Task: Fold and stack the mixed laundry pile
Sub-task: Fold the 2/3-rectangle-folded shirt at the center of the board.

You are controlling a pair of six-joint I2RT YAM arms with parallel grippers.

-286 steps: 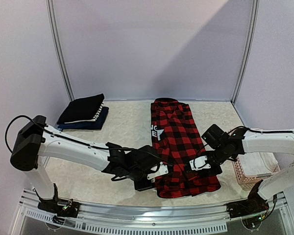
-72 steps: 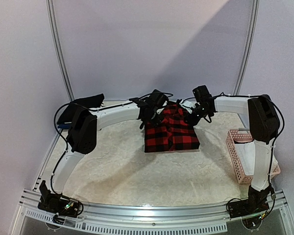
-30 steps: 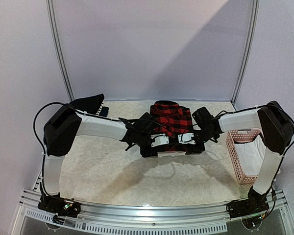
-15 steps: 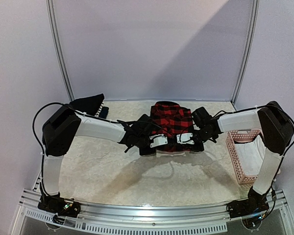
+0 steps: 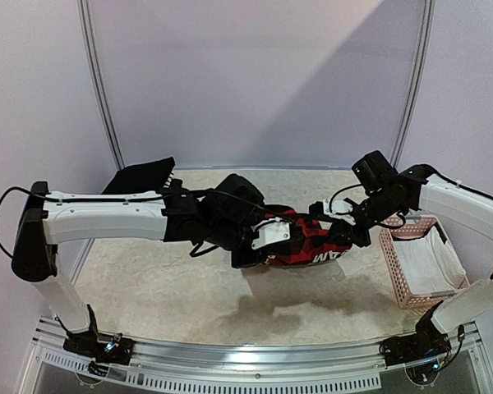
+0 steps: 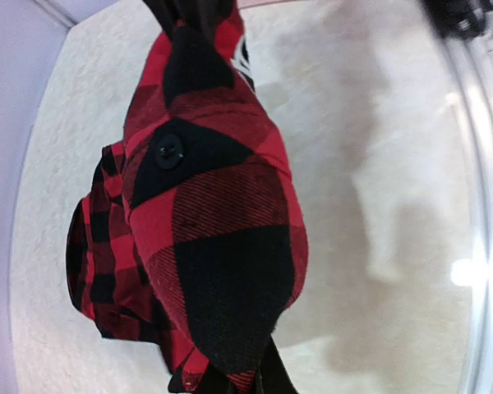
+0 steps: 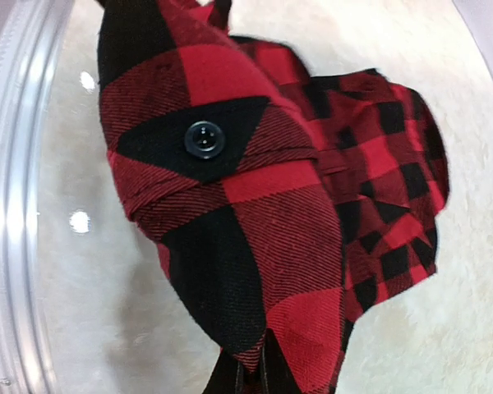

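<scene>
The red-and-black plaid flannel shirt (image 5: 300, 245) hangs bunched between my two grippers, raised off the table over its own shadow. My left gripper (image 5: 264, 238) is shut on its left end and my right gripper (image 5: 338, 223) is shut on its right end. In the left wrist view the plaid cloth (image 6: 214, 205), with a black button, drapes from the pinched fingertips of the left gripper (image 6: 238, 376). The right wrist view shows the same cloth (image 7: 255, 189) clamped in the right gripper (image 7: 251, 368). A folded stack of dark clothes (image 5: 140, 179) lies at the back left.
A pink slatted basket (image 5: 394, 275) stands at the right edge of the table with white cloth (image 5: 427, 263) inside it. The metal rail (image 5: 246, 361) runs along the near edge. Grey walls close the back and both sides.
Both grippers have shut on the folded flannel shirt's near edge and lifted it off the table. The shirt now hangs bunched between them, over the middle of the table.
</scene>
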